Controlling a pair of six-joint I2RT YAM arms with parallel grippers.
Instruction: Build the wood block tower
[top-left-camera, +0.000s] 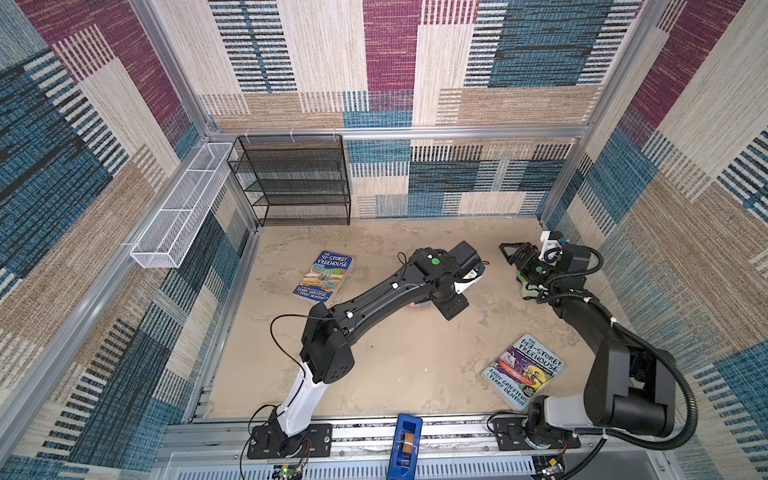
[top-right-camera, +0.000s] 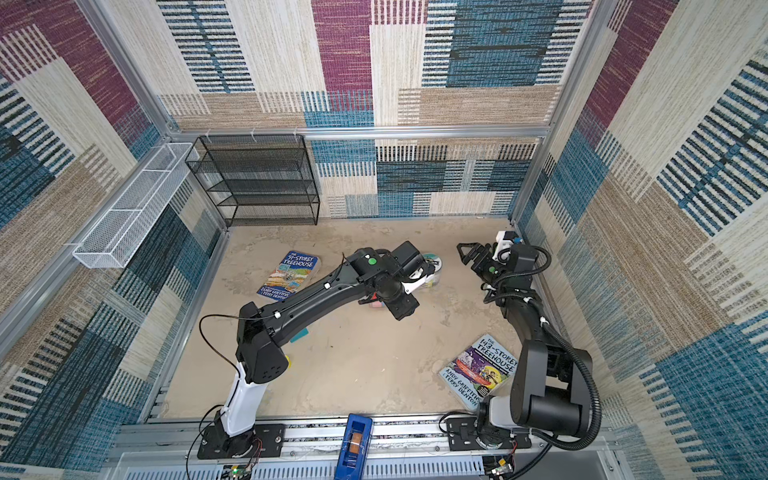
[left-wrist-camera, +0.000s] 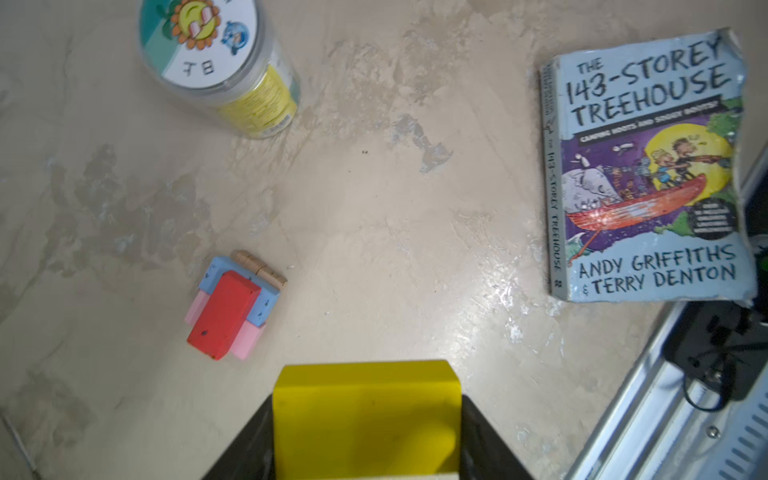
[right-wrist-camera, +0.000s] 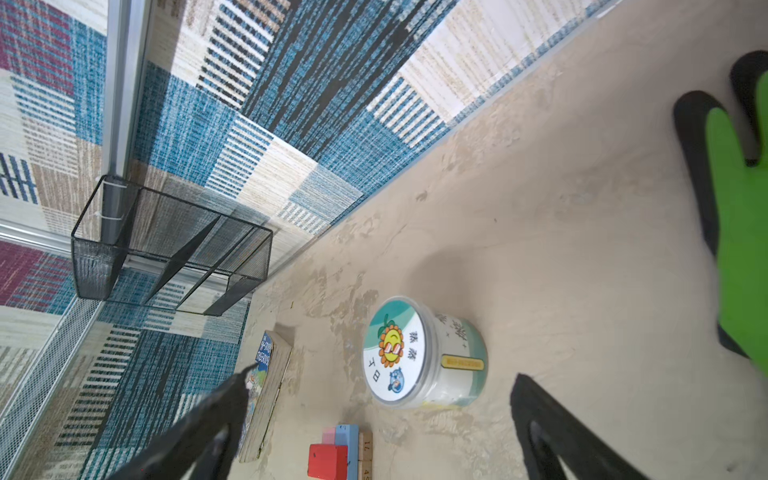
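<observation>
In the left wrist view my left gripper is shut on a yellow block, held above the table and apart from the tower. The tower is a red block on a light blue one on a pink one, with numbered wood lying against it. It also shows low in the right wrist view as the tower. In both top views the left arm hides that gripper and most of the stack. My right gripper hangs open and empty at the back right. A teal piece peeks out beside the left arm.
A jar with a printed lid stands behind the tower. Paperbacks lie at the left and front right. A green glove lies by the right wall. A black mesh rack stands in the back left corner.
</observation>
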